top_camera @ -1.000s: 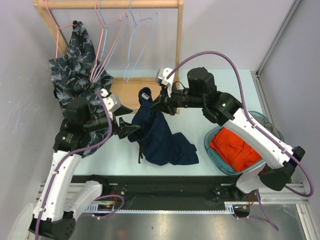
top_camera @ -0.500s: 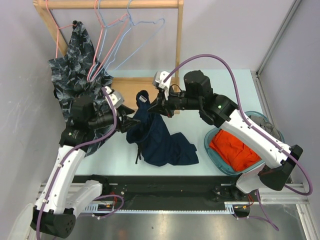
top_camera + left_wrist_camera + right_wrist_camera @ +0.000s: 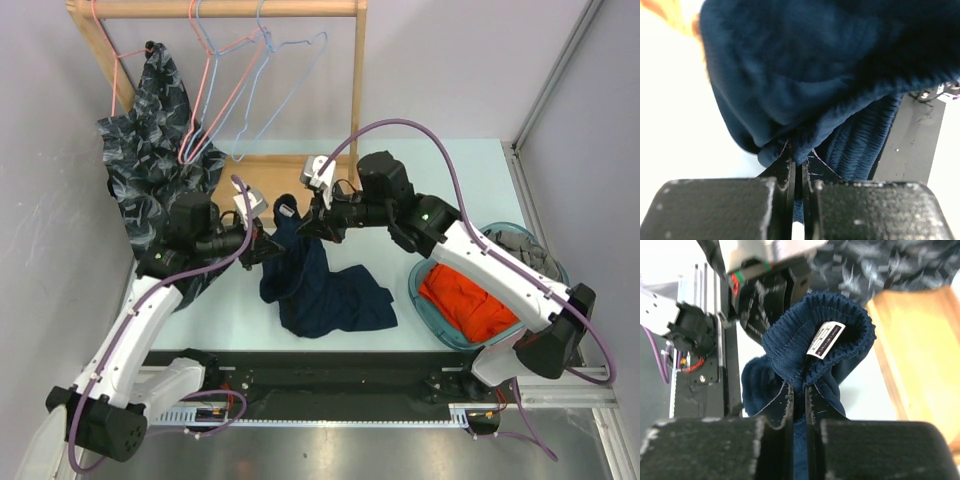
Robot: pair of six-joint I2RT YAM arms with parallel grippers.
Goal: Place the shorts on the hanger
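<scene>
The navy shorts (image 3: 322, 290) hang bunched between both grippers, their lower half resting on the table. My left gripper (image 3: 263, 246) is shut on a fold at the shorts' left edge; in the left wrist view navy cloth (image 3: 805, 75) is pinched between its jaws (image 3: 800, 154). My right gripper (image 3: 301, 222) is shut on the ribbed waistband (image 3: 805, 335), just below the white label (image 3: 825, 340), with its fingertips (image 3: 798, 388) pressed on the fabric. The light-blue hanger (image 3: 288, 85) hangs bare on the wooden rail at the back, above and apart from the shorts.
Pink hangers (image 3: 215, 90) and a dark leaf-print garment (image 3: 150, 170) hang on the wooden rack (image 3: 355, 60) at back left. Its wooden base (image 3: 262, 175) lies just behind the grippers. A teal basket (image 3: 432, 310) holding an orange garment (image 3: 470, 300) sits at the right.
My left gripper moved down onto the shorts and closed on a fold. My right gripper moved down a little with the waistband. The hangers on the rail swung.
</scene>
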